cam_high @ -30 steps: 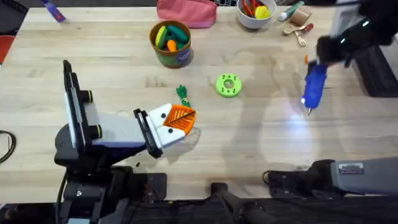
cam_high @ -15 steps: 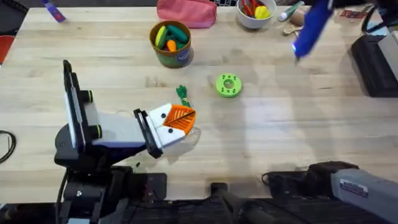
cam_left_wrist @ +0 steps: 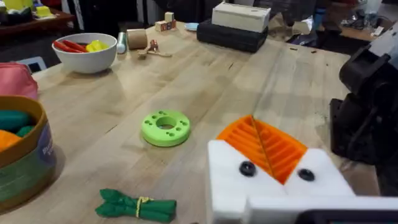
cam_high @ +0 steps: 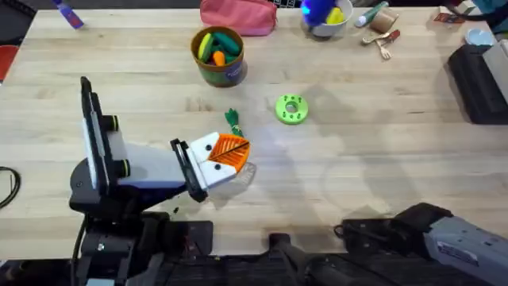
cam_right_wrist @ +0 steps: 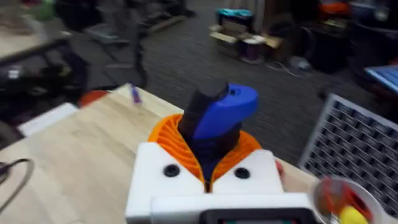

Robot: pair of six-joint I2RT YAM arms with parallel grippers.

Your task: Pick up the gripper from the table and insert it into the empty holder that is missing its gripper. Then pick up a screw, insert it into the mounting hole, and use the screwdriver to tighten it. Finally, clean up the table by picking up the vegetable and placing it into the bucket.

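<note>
The right claw (cam_right_wrist: 208,165) has its orange ribbed pads closed on the screwdriver (cam_right_wrist: 217,118), the blue body standing up between them in the right wrist view; from overhead only a blur of blue shows at the far edge of the tabletop (cam_high: 381,159), over the white bowl (cam_high: 324,26). The left claw (cam_high: 225,155) rests low near the middle of the tabletop with its two orange pads pressed together and nothing between them, both black screws visible in its white mounts (cam_left_wrist: 273,180). So the fitting seems to be finished (judging only from the left claw looking complete), and the step in hand is most likely bringing the screwdriver over to tighten the screw. What remains after that is the cleanup: the vegetable (cam_high: 232,120) lies flat on the wood, just beyond the left claw and near the lime-green disc (cam_high: 291,109), well short of the bucket (cam_high: 218,56), which already holds toy produce. The next move calls for bringing the screwdriver down to the left claw and tightening the screw, then opening a claw and coming down over the slim green bundle across its width, since it lies low against the tabletop.
</note>
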